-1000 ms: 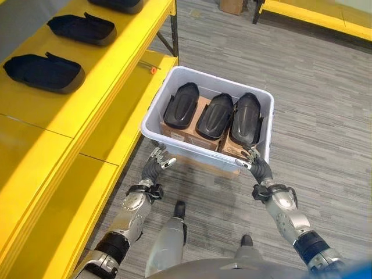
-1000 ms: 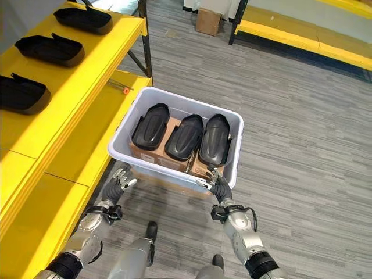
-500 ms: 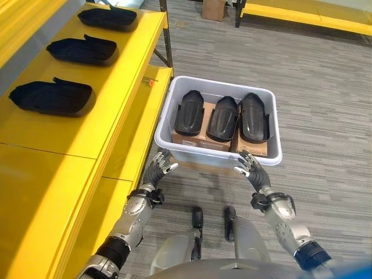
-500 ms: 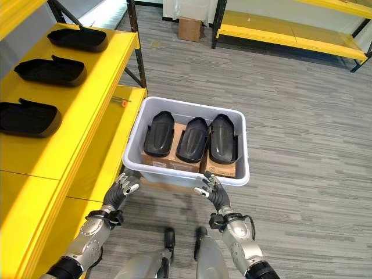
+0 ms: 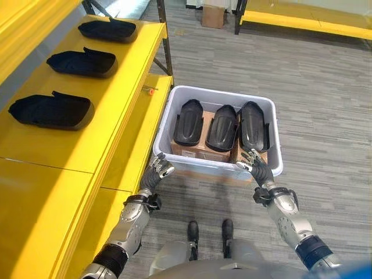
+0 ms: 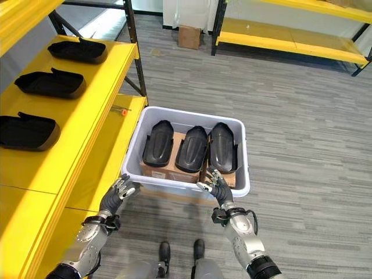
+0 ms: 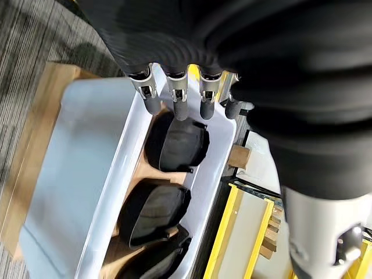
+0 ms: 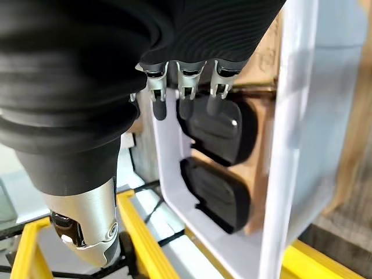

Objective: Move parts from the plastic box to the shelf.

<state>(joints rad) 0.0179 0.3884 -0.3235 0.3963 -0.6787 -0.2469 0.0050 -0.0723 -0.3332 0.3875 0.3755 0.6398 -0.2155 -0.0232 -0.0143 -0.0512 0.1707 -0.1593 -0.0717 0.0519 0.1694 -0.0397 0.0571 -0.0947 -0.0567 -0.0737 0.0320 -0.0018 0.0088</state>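
The plastic box [image 5: 275, 135] sits on a brown carton in front of the robot, just beside the lower board of the yellow shelf [image 5: 122, 93]. It holds 3 black parts [image 5: 223, 128] laid side by side on brown cartons [image 5: 200, 152], which raise them close to the rim, probably so that they can be reached from above. Each part is a long shell lying with its rounded back upward. Their long axes run from the near wall to the far wall of the box, parallel to one another.

3 more black parts [image 5: 52, 110] lie on the upper shelf board, hollow side up, with their long axes across the board.

The left hand [image 5: 157, 170] hovers at the near left corner of the box, its fingers spread and relaxed, holding nothing. The right hand [image 5: 257, 168] is at the near rim by the rightmost part, fingers likewise apart and empty. This looks like a reach toward the box before any grasp.
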